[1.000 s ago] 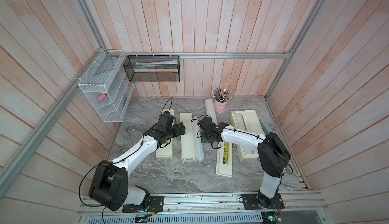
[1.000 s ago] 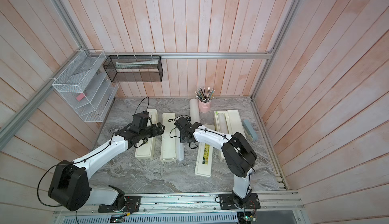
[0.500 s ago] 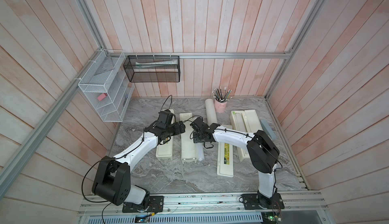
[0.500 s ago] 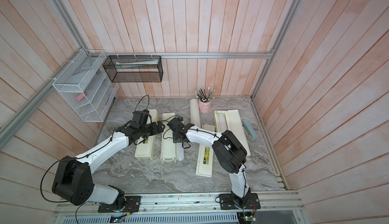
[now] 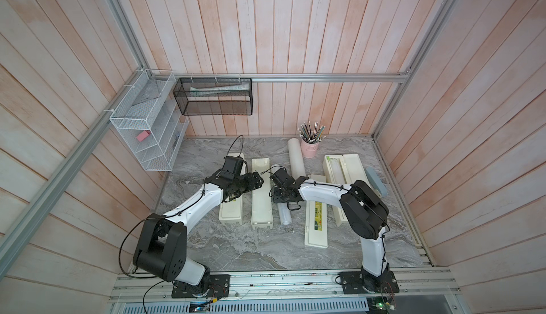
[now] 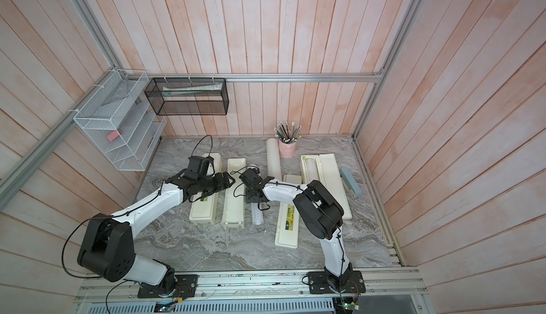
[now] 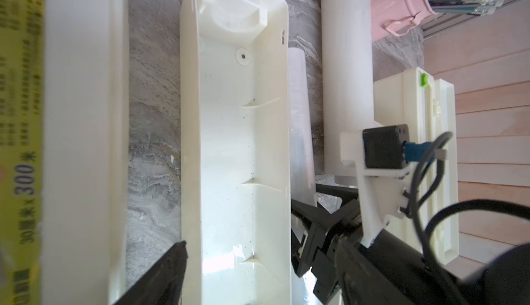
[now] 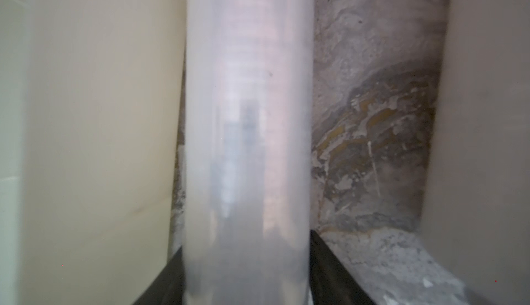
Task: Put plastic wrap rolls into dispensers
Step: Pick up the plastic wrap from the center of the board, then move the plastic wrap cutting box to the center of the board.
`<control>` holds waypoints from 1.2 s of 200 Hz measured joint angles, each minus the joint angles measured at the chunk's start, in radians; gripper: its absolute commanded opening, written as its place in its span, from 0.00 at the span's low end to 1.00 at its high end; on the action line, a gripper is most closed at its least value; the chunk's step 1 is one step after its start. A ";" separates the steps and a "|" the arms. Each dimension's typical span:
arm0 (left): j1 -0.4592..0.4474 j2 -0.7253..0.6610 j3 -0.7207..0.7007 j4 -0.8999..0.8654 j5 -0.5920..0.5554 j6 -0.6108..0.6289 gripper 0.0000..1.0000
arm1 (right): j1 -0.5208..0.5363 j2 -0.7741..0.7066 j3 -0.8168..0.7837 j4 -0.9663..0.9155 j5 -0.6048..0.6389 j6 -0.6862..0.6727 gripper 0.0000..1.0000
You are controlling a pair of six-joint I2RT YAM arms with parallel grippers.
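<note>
Thin roll (image 5: 284, 218) lies on the counter (image 5: 266, 250) beside the empty open dispenser (image 5: 261, 206). The right gripper (image 5: 283, 200), arm stretched low across, pinches it. The left gripper (image 5: 256, 181) hovers above that dispenser, jaws apart. Farther back, the thick roll (image 5: 296, 162) lies loose and a loaded roll (image 5: 335, 166) sits in the far dispenser (image 5: 353, 165). Judged one in, two left.

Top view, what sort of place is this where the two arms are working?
Most likely a mock-up robot test booth, not a real room: plank walls held in an aluminium frame, a base rail along the edge of a marble-look table, a wire shelf as a prop.
</note>
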 measured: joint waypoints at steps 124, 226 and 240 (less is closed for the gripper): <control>-0.050 0.188 0.134 -0.066 -0.116 -0.014 0.81 | -0.066 -0.258 -0.066 -0.108 -0.033 0.001 0.26; -0.147 0.240 0.143 -0.031 -0.090 -0.058 0.83 | -0.072 -0.272 0.015 -0.131 -0.095 0.016 0.26; -0.139 0.236 0.153 -0.040 -0.090 -0.056 0.83 | -0.072 -0.272 0.040 -0.132 -0.107 0.029 0.26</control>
